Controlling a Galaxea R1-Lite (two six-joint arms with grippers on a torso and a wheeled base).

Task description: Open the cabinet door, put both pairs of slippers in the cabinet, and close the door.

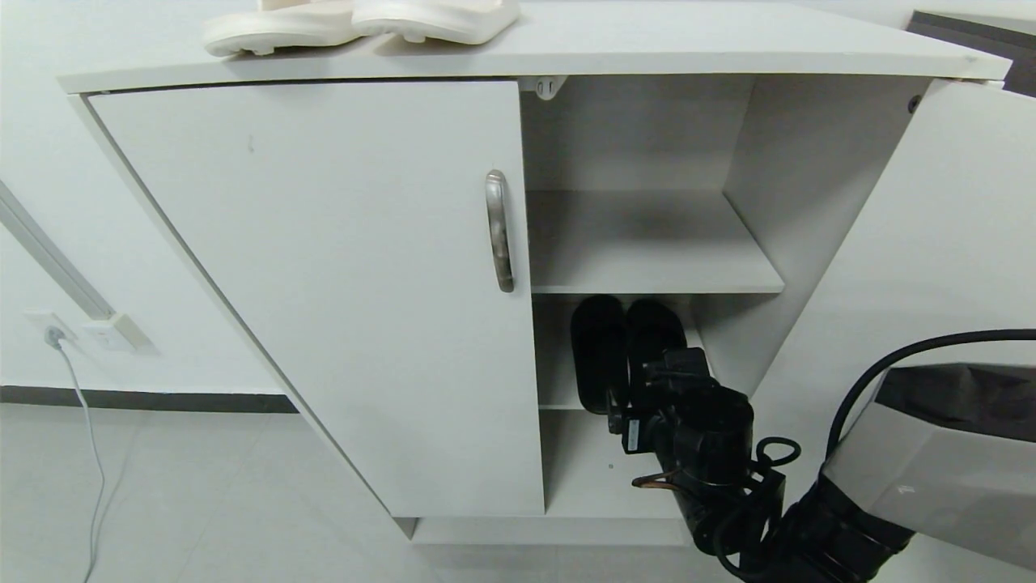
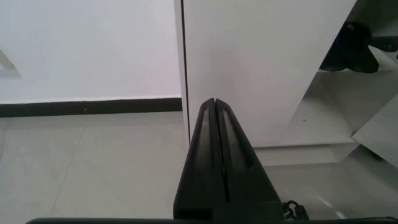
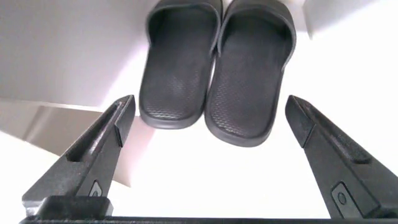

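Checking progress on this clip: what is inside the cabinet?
A pair of black slippers lies side by side on a lower shelf in the open right half, the open right gripper before them. The closed left door hides the other half.

Matt white laminate cabinet door (image 1: 324, 283) with a brushed grey metal handle (image 1: 499, 231). Matt black rubbery slide slippers (image 3: 180, 74), footbeds finely dimpled; smooth cream foam-like slippers (image 1: 356, 20)

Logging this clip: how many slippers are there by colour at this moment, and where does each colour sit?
Black slippers: 2, side by side on a lower shelf inside the cabinet
White slippers: 2, on top of the cabinet
Total: 4 slippers
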